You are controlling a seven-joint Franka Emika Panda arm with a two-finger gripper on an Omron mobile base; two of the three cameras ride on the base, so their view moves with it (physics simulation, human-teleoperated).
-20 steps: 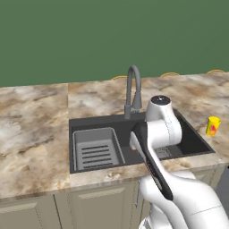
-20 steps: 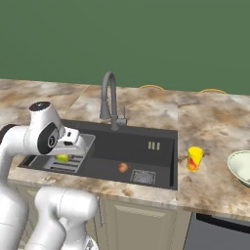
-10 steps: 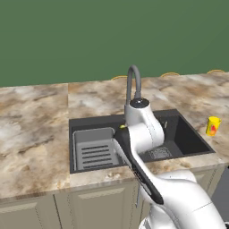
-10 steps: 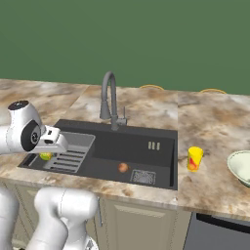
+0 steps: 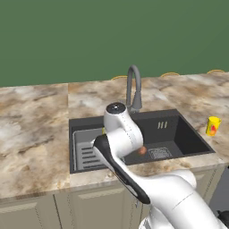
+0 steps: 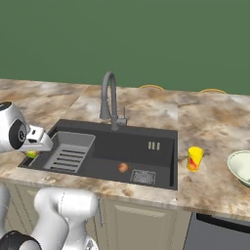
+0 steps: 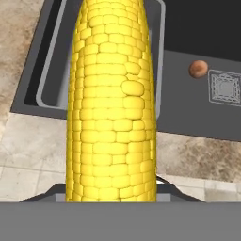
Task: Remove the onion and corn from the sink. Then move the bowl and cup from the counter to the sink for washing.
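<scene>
1. Swinging leftward since the earlier frames, my pincer (image 6: pixel 33 149) now sits at the left edge of the right base view, clamped on the corn (image 7: pixel 112 103).
2. Corn fills the hand view's centre, above the sink's (image 6: pixel 161 168) near rim and the surface (image 7: pixel 197 157).
3. Onion (image 6: pixel 122 167) lies beside the drain grate (image 6: pixel 143 177).
4. Cup (image 6: pixel 195 158) and bowl (image 6: pixel 240 167) stand right of the sink.

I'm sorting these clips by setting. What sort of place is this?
A rendered home kitchen, most likely: a dark sink with a gooseneck faucet set into a marbled stone counter over tan cabinet doors.
</scene>
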